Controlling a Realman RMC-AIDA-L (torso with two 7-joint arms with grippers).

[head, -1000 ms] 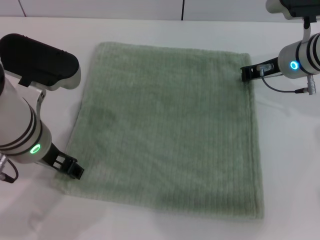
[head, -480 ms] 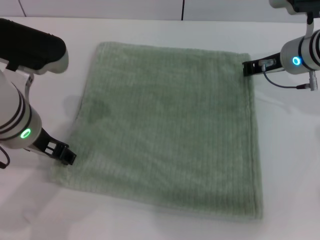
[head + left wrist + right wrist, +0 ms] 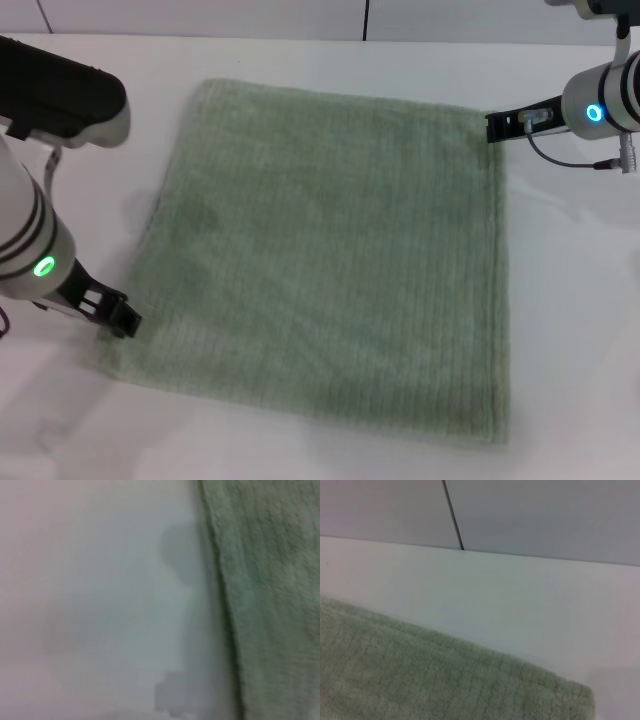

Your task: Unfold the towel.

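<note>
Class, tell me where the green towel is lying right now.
In the head view the towel lies flat on the white table, between the left tool at its near left corner and the right tool at its far right corner.

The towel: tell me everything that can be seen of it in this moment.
The towel is a pale sage-green terry cloth with fine ribbed lines and hemmed edges. It lies spread flat in a single layer on the white table, roughly four-sided. The left gripper sits at its near left corner, the right gripper at its far right corner. Whether either grips it cannot be told.
</note>
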